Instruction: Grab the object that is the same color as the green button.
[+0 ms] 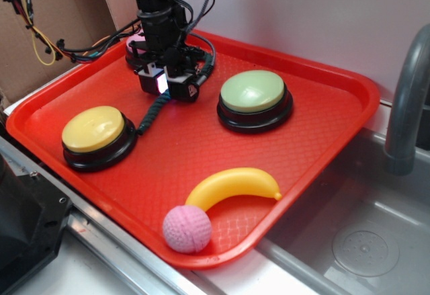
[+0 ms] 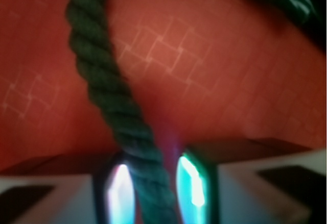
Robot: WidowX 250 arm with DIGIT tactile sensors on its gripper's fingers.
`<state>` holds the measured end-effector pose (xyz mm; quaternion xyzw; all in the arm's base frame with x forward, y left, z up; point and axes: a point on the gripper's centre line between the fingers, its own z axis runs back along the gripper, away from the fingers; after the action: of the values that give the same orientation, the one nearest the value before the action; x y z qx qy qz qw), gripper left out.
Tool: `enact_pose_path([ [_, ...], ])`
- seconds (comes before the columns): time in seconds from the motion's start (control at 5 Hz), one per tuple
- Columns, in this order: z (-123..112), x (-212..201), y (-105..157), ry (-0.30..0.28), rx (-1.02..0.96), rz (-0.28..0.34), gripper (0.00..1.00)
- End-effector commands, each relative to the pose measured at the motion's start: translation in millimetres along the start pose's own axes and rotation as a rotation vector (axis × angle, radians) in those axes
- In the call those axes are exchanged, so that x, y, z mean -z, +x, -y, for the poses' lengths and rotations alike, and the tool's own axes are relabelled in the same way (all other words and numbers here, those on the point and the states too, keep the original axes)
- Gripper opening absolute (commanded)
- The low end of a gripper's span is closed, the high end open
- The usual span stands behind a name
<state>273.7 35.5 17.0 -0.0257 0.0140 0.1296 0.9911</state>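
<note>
A: Non-task stuff? Red tray [image 1: 316, 147], waffle texture, it's under everything.

B: Buttons?

A: Yellow-topped button [image 1: 94, 134], black base, down-left of the tool, near the tray's front-left rim. Pink-topped button [image 1: 134, 43] right behind the tool, mostly hidden.

B: Toys?

A: Yellow banana [image 1: 235, 184], well in front of the tool, curved, lying flat. Pink ball [image 1: 187, 228] (knobbly surface) touching the banana's left end, at the front rim.

B: Off the tray?

A: Grey faucet [image 1: 406, 100] far right of the tool, metal sink [image 1: 349, 241] below it. Cardboard [image 1: 47, 13] back-left with loose wires [image 1: 40, 39] (yellow and red ones). Pale wall [image 1: 322, 13] behind.
</note>
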Motion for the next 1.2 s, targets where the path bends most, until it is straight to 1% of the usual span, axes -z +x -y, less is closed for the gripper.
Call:
enact_pose_path([
  [0.0, -7, -10, 3, -0.028, 0.015, -0.079, 0.0],
  [0.2, -7, -31, 8, 0.002, 0.035, -0.073, 0.0],
  [0.4, -6, -66, 16, -0.034, 0.047, -0.028, 0.0],
  [0.6, -7, -118, 14, 0.016, 0.037, 0.077, 0.0],
  [1.0, -12, -216, -11, -0.06, 0.035, 0.239, 0.0],
])
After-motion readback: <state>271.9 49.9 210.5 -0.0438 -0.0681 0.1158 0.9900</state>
